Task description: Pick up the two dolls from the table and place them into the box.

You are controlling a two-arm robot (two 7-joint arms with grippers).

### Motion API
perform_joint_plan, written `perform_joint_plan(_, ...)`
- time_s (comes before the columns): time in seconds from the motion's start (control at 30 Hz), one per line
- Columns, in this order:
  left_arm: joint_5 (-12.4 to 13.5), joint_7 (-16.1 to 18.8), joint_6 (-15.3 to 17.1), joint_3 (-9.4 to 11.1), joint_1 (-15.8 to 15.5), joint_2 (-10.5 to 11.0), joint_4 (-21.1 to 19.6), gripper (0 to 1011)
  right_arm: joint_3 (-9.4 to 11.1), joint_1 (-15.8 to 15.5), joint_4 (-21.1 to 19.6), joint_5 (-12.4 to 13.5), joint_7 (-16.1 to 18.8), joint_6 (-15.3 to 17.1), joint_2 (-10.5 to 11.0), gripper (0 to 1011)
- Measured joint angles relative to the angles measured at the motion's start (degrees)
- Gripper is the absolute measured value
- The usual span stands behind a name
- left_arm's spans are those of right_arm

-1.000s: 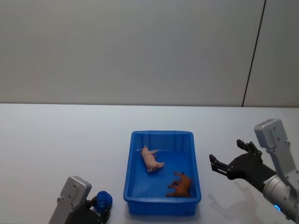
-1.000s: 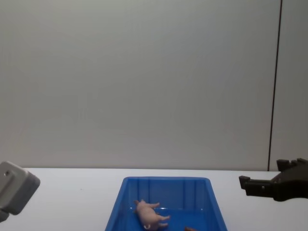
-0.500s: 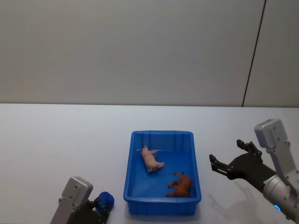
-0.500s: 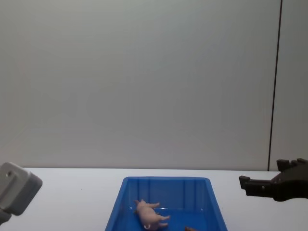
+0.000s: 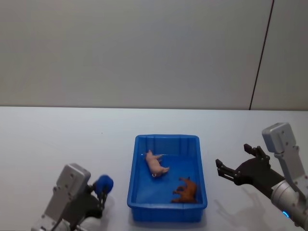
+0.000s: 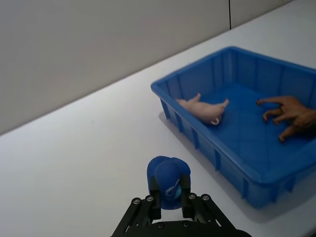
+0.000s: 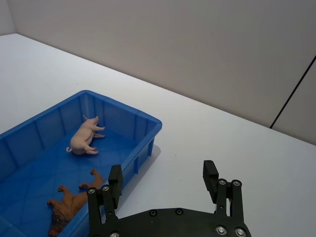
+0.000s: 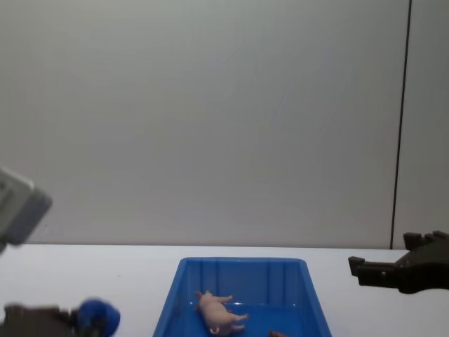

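Observation:
The blue box (image 5: 166, 138) stands on the white table (image 5: 57, 139), near its front middle. A pale pink pig doll (image 5: 156, 164) lies on its side inside the box. My left gripper (image 5: 100, 190), just left of the box, is shut on a rounded dark blue doll (image 5: 103, 184) and holds it above the tabletop. The left wrist view shows the blue doll (image 6: 169, 180) pinched between the fingers (image 6: 155, 196), with the box (image 6: 193, 75) ahead. My right gripper (image 5: 232, 160) hovers open to the right of the box, holding nothing.
A brown animal figure (image 5: 186, 190) lies in the box's near right corner. A grey wall rises behind the table. Bare tabletop stretches to the left of and behind the box.
My left gripper has risen with the blue doll, which now shows low in the chest view. The right arm and the figures in the box have not moved.

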Motion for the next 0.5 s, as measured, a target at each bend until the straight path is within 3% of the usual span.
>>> perform_joint_plan(0.27,2.0,-0.5,-0.3,-1.1,-1.9,0.1,-2.4,169,0.0,0.0,0.0,0.0,0.0,0.0,0.0,1001)
perform_joint_plan(0.5,3.6,-2.9,-1.2,-1.0,-4.6,-1.8,-2.1,128,0.0,0.0,0.0,0.0,0.0,0.0,0.0,1001)
